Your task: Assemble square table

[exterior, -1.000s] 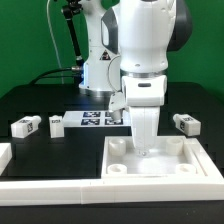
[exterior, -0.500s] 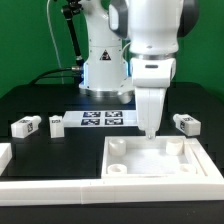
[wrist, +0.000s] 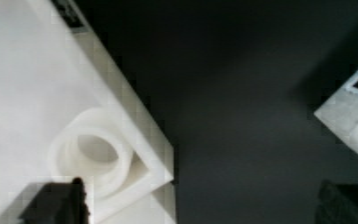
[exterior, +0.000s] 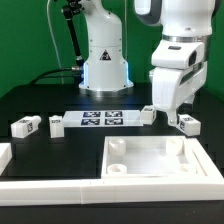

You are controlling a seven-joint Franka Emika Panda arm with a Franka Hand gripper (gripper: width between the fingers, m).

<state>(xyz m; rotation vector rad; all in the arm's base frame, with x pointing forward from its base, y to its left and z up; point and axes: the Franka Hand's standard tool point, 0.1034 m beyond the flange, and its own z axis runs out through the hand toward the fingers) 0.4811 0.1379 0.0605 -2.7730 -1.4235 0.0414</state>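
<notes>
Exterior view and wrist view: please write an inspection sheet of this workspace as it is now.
surface: black table, flat.
job's things: square table top lies sockets up; outer leg and inner leg at the exterior view's left, third leg at its right, none mounted.
clutter: marker board; white border wall.
grippers: gripper open, empty, beside the third leg.
cables: black cable behind.
surroundings: green wall, robot base.

One square table top [exterior: 150, 160], four small legs [exterior: 25, 126], one marker board [exterior: 103, 119]
</notes>
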